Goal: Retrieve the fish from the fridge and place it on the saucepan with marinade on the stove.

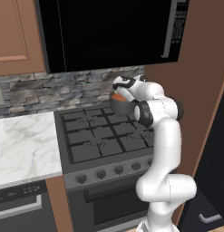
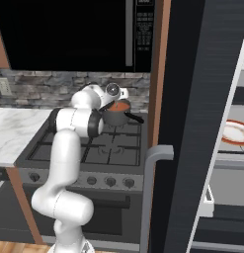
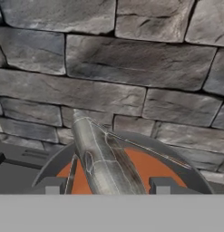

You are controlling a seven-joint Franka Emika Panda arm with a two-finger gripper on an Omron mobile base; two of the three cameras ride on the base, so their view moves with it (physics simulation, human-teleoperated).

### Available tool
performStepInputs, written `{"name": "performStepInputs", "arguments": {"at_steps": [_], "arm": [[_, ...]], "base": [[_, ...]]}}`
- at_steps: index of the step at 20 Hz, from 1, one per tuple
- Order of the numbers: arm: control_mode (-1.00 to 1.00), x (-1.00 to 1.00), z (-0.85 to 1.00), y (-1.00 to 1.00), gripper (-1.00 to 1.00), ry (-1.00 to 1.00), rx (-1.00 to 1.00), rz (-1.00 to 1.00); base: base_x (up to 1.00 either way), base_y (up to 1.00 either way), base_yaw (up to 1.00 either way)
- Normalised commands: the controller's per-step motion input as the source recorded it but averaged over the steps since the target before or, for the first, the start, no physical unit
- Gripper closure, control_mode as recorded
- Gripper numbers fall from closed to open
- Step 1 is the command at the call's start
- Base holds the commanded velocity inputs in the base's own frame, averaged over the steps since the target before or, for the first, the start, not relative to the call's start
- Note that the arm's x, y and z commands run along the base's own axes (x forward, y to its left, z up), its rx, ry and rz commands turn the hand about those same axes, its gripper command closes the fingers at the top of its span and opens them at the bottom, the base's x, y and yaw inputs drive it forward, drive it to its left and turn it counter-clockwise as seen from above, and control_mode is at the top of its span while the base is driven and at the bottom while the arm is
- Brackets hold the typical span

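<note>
In the hand view the grey-silver fish point(image 3: 100, 158) stands between my two finger tips, with my gripper point(image 3: 109, 186) shut on it. It hangs just above the saucepan point(image 3: 186, 168), whose orange-red marinade point(image 3: 147, 166) shows behind it. The saucepan point(image 1: 119, 105) sits on the back right burner of the stove point(image 1: 99, 140), with its dark handle point(image 2: 135, 117) pointing right. My gripper point(image 1: 118, 92) hovers over the pot's rim, the arm bent above the grates. The black fridge point(image 2: 192, 123) stands open to the stove's right.
A black microwave point(image 1: 113, 31) hangs low above the stove. A stone backsplash point(image 3: 131, 68) is right behind the pot. A marble counter point(image 1: 22, 145) lies to the left. The fridge door's grey handle point(image 2: 154, 163) juts out near the stove, and an orange-rimmed plate point(image 2: 235, 132) rests on a shelf.
</note>
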Motion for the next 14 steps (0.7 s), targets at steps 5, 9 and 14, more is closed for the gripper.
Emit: {"name": "performStepInputs", "arguments": {"at_steps": [5,9,14], "arm": [[-1.0,0.07,-0.09,0.0,1.0,0.0,0.0,0.02],[-1.0,0.01,-0.03,0.0,-1.0,0.0,0.0,0.01],[-1.0,0.0,0.0,0.0,-1.0,0.0,0.0,0.0]], "base": [[0.0,0.0,0.0],[0.0,0.0,0.0],[0.0,0.0,0.0]]}}
